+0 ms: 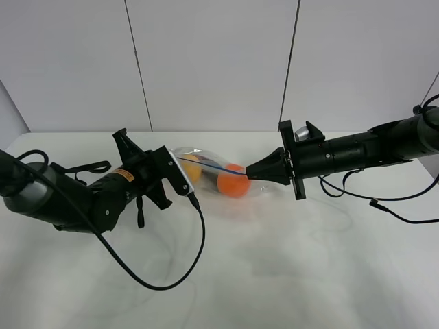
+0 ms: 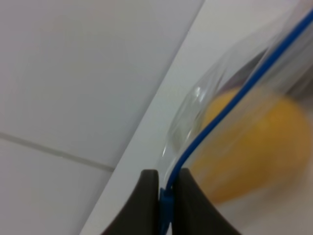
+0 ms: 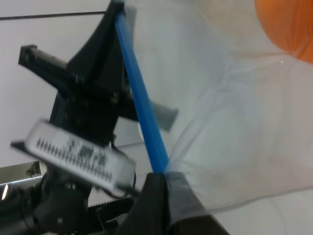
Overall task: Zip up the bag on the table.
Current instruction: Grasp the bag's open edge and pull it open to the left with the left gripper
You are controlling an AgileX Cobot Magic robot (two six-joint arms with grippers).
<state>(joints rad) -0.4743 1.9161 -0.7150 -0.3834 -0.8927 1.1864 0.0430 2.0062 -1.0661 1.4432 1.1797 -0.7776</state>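
The clear crinkly bag (image 1: 212,177) lies mid-table with a yellow pear (image 1: 193,167), an orange (image 1: 234,181) and a dark item inside. Its blue zipper strip (image 1: 212,166) runs taut between the two grippers. My left gripper (image 1: 180,160) is shut on the strip's left end; the left wrist view shows the fingers (image 2: 146,205) pinching the blue strip (image 2: 215,117) with the pear (image 2: 254,147) behind it. My right gripper (image 1: 250,173) is shut on the right end; the right wrist view shows the strip (image 3: 142,103) entering its fingertips (image 3: 159,196), the orange (image 3: 288,24) beside it.
The white table (image 1: 274,274) spreads wide around the bag. Black cables loop across it, one (image 1: 164,281) from the left arm at the front, another (image 1: 384,205) trailing from the right arm. A grey panelled wall (image 1: 219,62) stands behind.
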